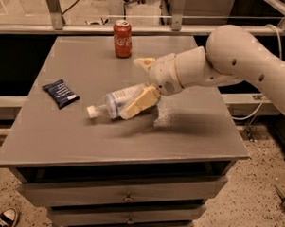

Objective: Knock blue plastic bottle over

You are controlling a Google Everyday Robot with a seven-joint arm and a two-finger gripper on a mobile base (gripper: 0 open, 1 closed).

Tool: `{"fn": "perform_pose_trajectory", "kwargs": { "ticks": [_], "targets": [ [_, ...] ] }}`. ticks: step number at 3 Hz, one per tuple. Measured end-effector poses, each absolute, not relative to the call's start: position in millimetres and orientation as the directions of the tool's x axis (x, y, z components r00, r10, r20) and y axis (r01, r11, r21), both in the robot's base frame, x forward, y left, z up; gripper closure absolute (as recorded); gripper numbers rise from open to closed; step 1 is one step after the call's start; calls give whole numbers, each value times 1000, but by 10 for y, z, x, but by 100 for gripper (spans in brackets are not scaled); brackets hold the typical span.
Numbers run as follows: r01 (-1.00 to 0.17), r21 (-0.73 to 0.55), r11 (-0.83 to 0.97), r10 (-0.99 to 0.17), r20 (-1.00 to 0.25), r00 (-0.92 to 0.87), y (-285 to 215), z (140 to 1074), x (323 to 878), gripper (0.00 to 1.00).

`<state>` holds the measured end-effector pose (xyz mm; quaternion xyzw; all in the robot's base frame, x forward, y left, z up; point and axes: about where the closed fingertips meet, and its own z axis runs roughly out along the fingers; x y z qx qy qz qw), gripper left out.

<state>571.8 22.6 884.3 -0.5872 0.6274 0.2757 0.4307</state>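
Observation:
The blue plastic bottle (110, 103) lies on its side near the middle of the grey table (60, 140), with its white cap (91, 111) pointing left. My gripper (142, 83) hangs over the bottle's base end, at the end of the white arm (230, 62) that reaches in from the right. It is open, with the fingers spread apart. The near fingertip (139, 102) overlaps the bottle's middle. The far fingertip (144, 63) is behind it and clear of the bottle.
A red Coca-Cola can (122, 38) stands upright at the table's back edge. A dark blue snack packet (60, 93) lies flat on the left side. A metal railing runs behind the table. Drawers are below the tabletop. A shoe (3, 218) shows on the floor at the bottom left.

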Motion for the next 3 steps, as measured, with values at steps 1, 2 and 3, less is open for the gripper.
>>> {"fn": "perform_pose_trajectory", "kwargs": {
  "ticks": [1,2,3],
  "targets": [
    [-980,-136,145,-508,-860,44,269,8758,5656,0],
    [-976,-153,157,-520,-853,50,76,8822,5698,0],
    [-958,-212,192,-540,-838,77,-339,9009,5831,0]
  ]
}}
